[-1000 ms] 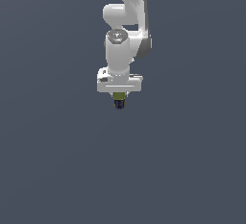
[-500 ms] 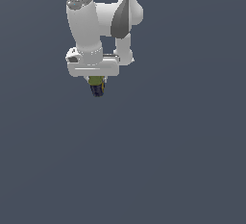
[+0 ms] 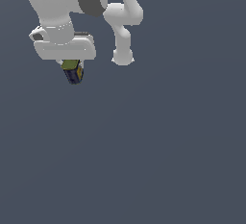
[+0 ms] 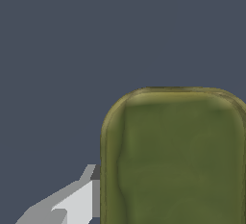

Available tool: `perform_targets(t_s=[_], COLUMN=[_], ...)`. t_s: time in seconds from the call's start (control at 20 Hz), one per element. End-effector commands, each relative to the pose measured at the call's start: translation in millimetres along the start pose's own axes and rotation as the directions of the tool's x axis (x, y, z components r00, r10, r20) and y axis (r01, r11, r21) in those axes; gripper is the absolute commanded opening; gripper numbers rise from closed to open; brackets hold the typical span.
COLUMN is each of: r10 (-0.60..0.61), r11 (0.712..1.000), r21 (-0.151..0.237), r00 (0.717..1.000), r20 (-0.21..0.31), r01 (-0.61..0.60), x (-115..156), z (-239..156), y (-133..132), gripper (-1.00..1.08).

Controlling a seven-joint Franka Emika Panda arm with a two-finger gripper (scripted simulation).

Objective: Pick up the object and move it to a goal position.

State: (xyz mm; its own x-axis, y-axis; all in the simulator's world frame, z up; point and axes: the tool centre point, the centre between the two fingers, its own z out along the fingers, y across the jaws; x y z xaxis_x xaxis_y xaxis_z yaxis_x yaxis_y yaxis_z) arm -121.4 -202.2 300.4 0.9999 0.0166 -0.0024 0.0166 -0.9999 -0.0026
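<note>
In the upper left of the exterior view, the white gripper (image 3: 72,67) has its fingers clamped on the object (image 3: 73,71), whose olive end sits up between them while the navy end hangs below. In the wrist view, the object's (image 4: 175,158) olive face fills the lower right, with a pale finger (image 4: 77,201) just beside it.

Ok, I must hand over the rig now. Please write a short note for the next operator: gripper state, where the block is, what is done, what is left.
Gripper: shut on the block, raised near the upper part of the exterior view's left.
Block: hangs under the white hand, olive-yellow end up between the fingers, navy end down. In the wrist view its olive face fills much of the picture.
Done: the pick-up.
Left: carry it to the goal. No goal marker shows in either view.
</note>
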Motion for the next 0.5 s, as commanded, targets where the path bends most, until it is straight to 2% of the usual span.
perform_targets(t_s=[0.0, 0.2, 0.45], r10=[-0.002, -0.002, -0.002], r11=[1.0, 1.0, 1.0], r21=[-0.002, -0.002, -0.002], r00=[1.0, 1.0, 1.0], r20=[-0.002, -0.002, -0.002], r01=[0.002, 0.002, 0.002], x=[0, 0, 1], z=[-14, -27, -32], y=[15, 29, 36], gripper=[-1.0, -1.0, -1.0])
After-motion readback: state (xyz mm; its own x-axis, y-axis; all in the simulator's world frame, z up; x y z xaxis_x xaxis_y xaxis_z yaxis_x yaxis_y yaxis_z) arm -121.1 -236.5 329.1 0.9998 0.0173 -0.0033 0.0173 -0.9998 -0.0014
